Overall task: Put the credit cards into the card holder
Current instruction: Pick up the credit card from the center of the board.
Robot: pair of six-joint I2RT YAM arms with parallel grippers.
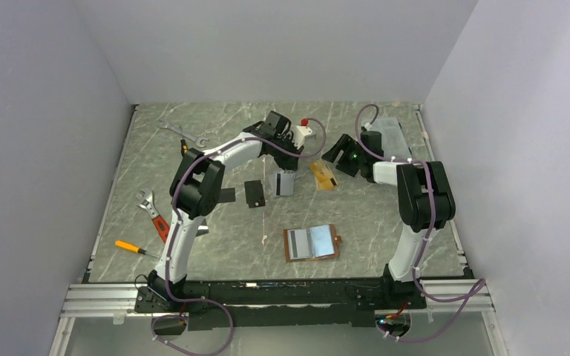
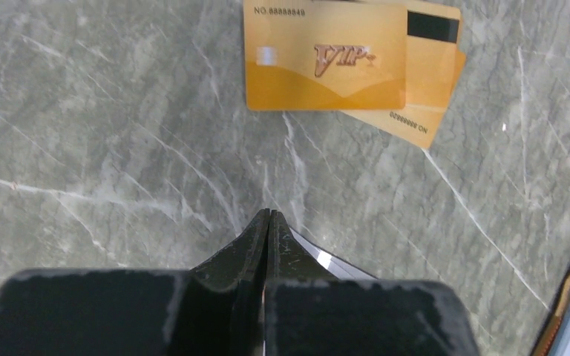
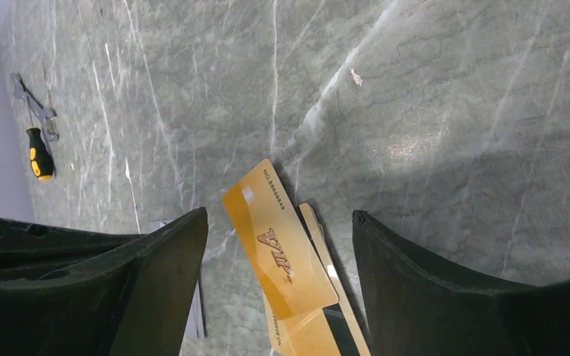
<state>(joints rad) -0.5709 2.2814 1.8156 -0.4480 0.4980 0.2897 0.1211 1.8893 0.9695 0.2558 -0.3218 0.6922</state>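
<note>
From above, the card holder (image 1: 311,242) lies open on the near middle of the surface (image 1: 386,215), well apart from the cards. A small stack of orange credit cards (image 1: 324,176) lies farther back, between the ends of the left arm (image 1: 230,152) and the right arm (image 1: 401,172). Silver-grey cards (image 1: 283,182) and a black card (image 1: 254,193) lie just to its left, and a screwdriver (image 1: 130,247) lies at the near left. In the left wrist view, the left jaws are pressed shut, with nothing showing between them, above a pale card edge (image 2: 326,259). The orange cards lie flat ahead, one showing a black stripe. In the right wrist view, the right jaws stand wide open, and the orange cards are seen in the gap between them.
</note>
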